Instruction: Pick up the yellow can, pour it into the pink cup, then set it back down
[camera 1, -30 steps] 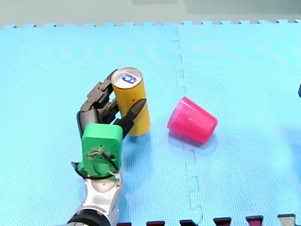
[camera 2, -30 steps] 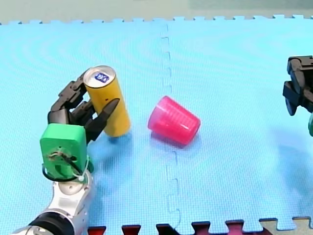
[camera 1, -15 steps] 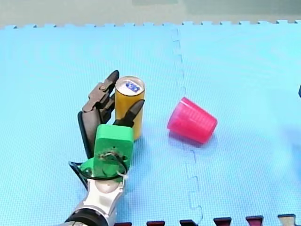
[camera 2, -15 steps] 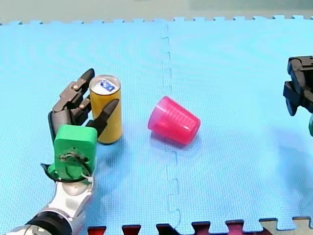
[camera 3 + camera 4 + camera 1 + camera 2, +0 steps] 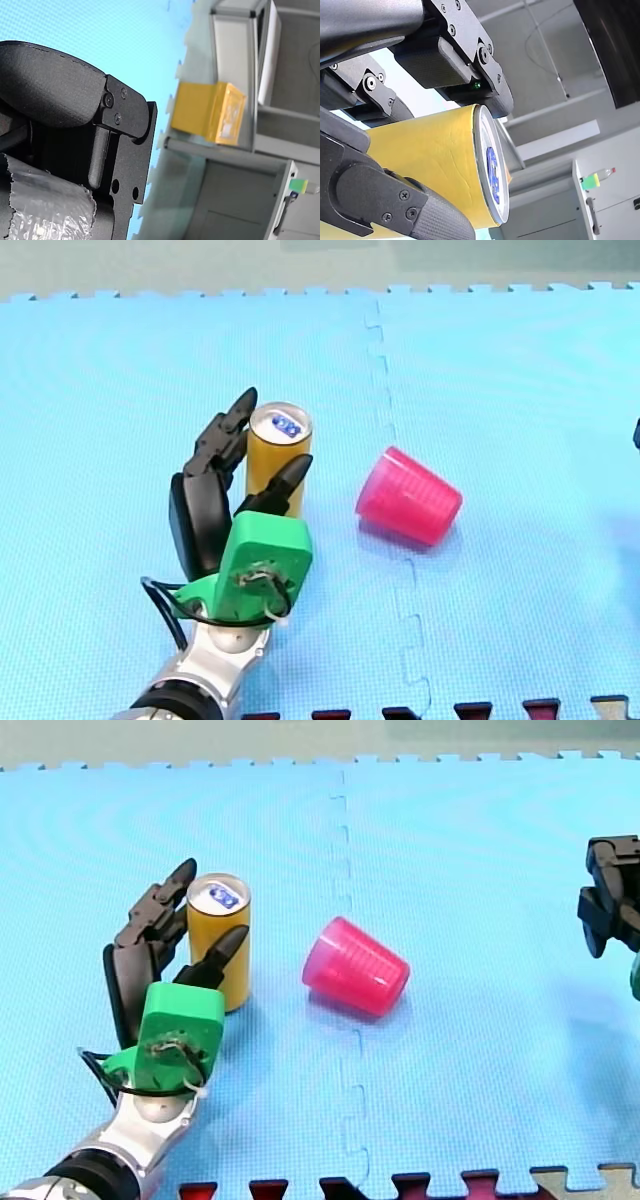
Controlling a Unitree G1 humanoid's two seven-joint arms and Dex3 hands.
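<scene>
can [image 5: 272, 452] base behind left hand [image 5: 212, 502]; right hand [image 5: 610, 898] edge-cropped

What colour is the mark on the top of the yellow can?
The mark on the yellow can is blue, best seen in the second wrist view.

A blue foam mat [image 5: 500, 390] of jigsaw-edged tiles covers the floor, with a seam [image 5: 385, 390] running from 12 towards 6 o'clock. A yellow can [image 5: 266, 455] stands upright a little towards 9 o'clock from the middle of the mat. The left hand [image 5: 215, 510] comes in from 7 o'clock. Its fingers [image 5: 228, 430] lie along the can's 9 o'clock side and its thumb [image 5: 285, 480] crosses the can's front; whether they press on it cannot be told. A green block [image 5: 265, 560] sits on the wrist. A pink cup [image 5: 410, 497] lies on its side at the can's 4 o'clock, apart from it.
</scene>
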